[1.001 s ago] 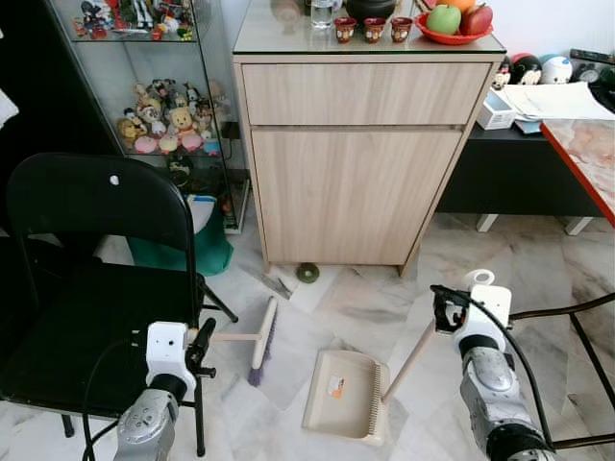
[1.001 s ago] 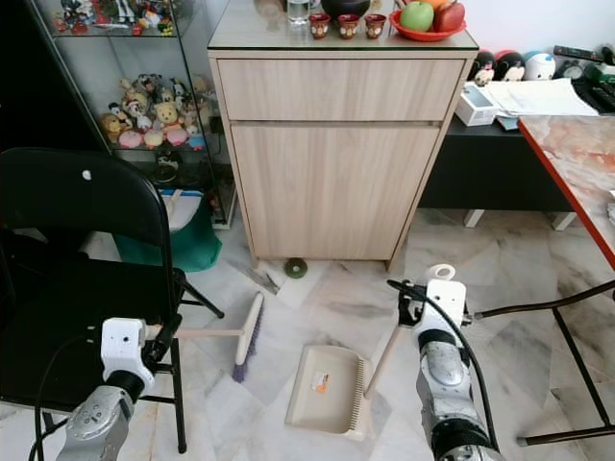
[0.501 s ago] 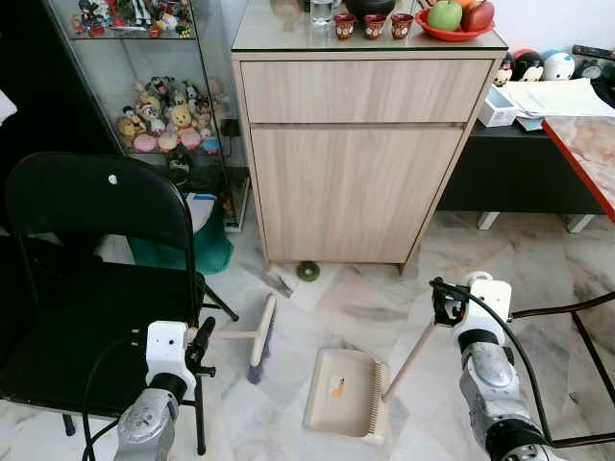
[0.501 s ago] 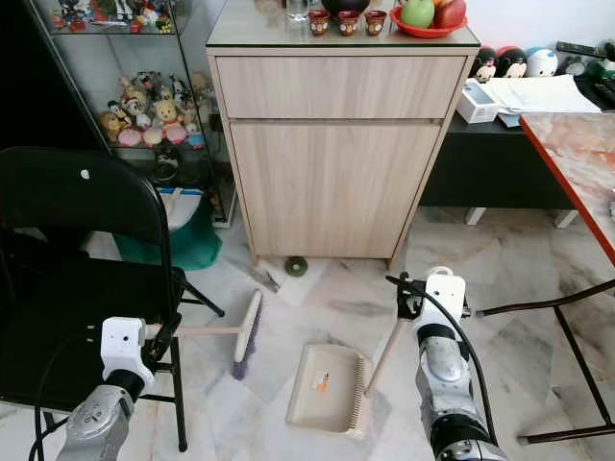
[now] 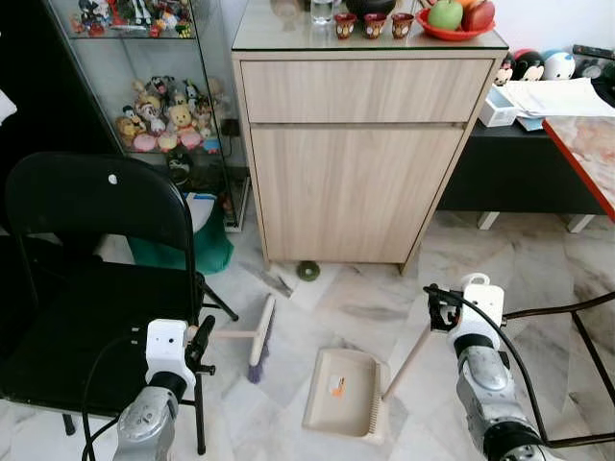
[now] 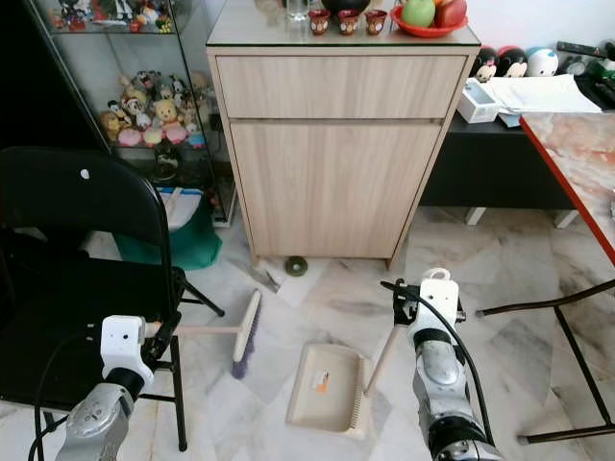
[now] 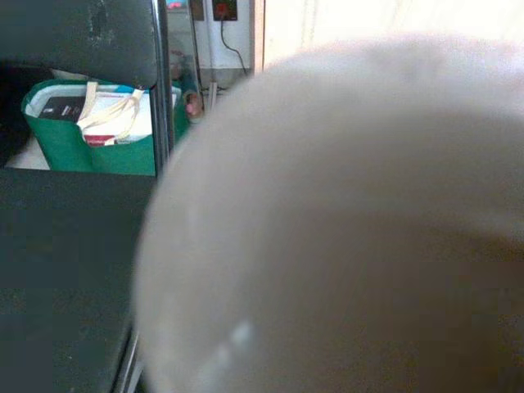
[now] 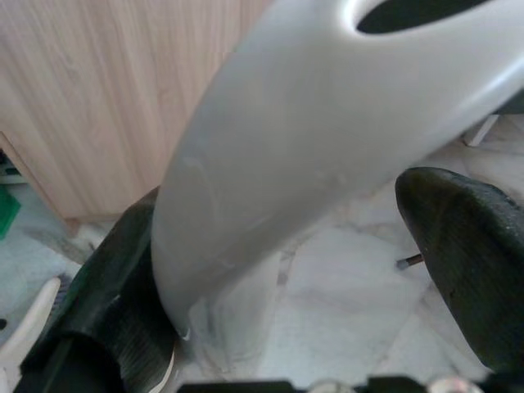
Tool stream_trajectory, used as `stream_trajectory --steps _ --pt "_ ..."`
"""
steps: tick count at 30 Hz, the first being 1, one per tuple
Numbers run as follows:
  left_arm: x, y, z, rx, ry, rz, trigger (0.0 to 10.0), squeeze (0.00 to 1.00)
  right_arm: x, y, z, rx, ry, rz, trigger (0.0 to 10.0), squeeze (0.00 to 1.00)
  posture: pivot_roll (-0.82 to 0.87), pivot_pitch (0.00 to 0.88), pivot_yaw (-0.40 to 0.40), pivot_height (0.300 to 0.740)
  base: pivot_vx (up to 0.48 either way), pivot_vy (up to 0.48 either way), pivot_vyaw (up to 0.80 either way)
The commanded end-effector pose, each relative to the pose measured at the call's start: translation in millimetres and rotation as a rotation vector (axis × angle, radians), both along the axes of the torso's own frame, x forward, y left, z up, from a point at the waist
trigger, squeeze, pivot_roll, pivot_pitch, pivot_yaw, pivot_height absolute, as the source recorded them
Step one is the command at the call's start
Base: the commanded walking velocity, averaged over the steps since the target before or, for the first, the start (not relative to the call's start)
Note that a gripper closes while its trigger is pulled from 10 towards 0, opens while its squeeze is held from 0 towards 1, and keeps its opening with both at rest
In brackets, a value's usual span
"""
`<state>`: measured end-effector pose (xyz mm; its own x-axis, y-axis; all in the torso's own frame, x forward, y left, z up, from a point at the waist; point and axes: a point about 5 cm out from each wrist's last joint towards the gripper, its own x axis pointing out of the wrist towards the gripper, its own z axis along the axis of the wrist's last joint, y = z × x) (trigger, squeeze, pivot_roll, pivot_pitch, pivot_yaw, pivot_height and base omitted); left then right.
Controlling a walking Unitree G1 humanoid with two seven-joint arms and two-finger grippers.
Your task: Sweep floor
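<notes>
Beige dustpan, cream broom with purple bristles, black chair, pale wood cabinet, grey-veined marble floor

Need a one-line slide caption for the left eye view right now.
Left tool holds the brush, right tool the dustpan handle, before a wooden cabinet.

black chair, wooden cabinet — green bag

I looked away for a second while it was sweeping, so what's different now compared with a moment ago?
Little has changed. The right gripper, holding the dustpan handle, has shifted slightly toward the robot's left, tilting the handle a bit more upright. The dustpan still rests on the floor at the same spot. The left gripper still holds the broom, whose brush head has not moved. The small green object by the cabinet stays put.
</notes>
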<state>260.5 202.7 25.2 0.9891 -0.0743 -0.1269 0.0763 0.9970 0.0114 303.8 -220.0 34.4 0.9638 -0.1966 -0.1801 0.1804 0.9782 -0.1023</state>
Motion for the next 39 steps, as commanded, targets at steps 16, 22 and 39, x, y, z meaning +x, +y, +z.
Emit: stream_trajectory --steps 16,22,39 --pt "-4.3 2.2 -7 0.033 0.04 -0.013 10.0 0.0 -0.8 1.6 -5 0.009 0.034 0.005 0.0 0.0 0.05 0.124 0.012 0.74 0.0 0.0 0.0" --pt "-4.0 2.4 -6 0.044 0.04 -0.023 10.0 0.0 -1.9 4.6 -7 0.009 0.041 -0.003 0.0 0.0 0.06 0.132 0.014 0.74 0.0 0.0 0.0" --pt "-5.0 0.3 -7 0.074 0.047 -0.05 10.0 0.0 -2.7 13.0 -11 0.016 0.061 -0.003 0.0 0.0 0.06 0.141 0.015 0.74 0.0 0.0 0.0"
